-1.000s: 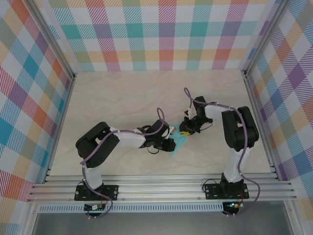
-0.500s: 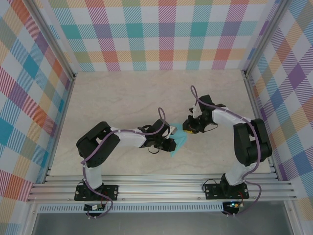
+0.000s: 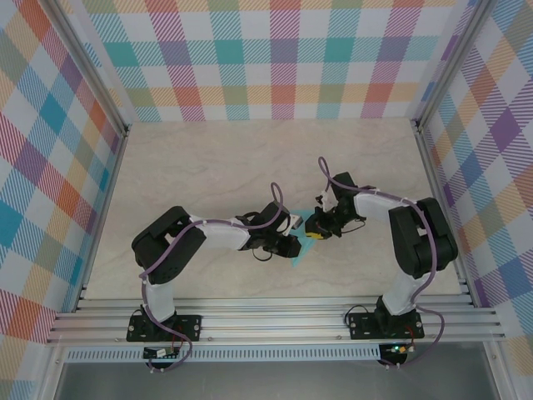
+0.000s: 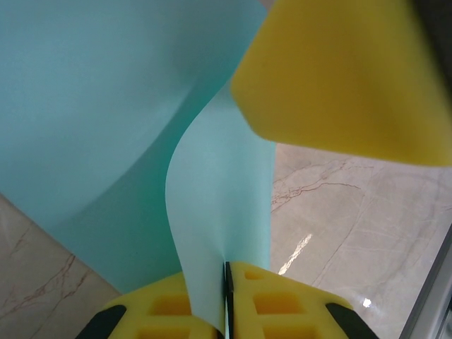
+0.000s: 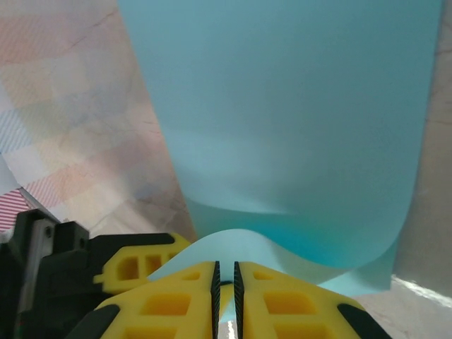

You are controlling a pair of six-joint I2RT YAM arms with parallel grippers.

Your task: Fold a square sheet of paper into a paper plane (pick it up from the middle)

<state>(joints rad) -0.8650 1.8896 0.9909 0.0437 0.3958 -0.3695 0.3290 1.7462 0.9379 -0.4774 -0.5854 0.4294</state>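
Note:
The light-blue square sheet of paper (image 3: 301,252) hangs bent between my two grippers over the middle of the table, near the front. It is curved and doubled over, with no dart shape to it. My left gripper (image 4: 227,270) is shut on one edge of the sheet (image 4: 106,106), which rises from its yellow fingers. From the right, my right gripper (image 5: 224,274) meets it with its jaws nearly together but empty, just short of a curled edge of the sheet (image 5: 296,120). In the top view the left gripper (image 3: 293,242) and the right gripper (image 3: 313,232) almost touch.
The marble-patterned table top (image 3: 208,167) is boxed in by plaid walls (image 3: 275,58) at the back and both sides. Aluminium rails (image 3: 275,321) carrying the arm bases run along the near edge. Purple cables loop over both arms.
The right gripper swung out to the right and came back in, now closer to the left gripper and slightly nearer the front. Less of the sheet shows from above. The left arm stayed put.

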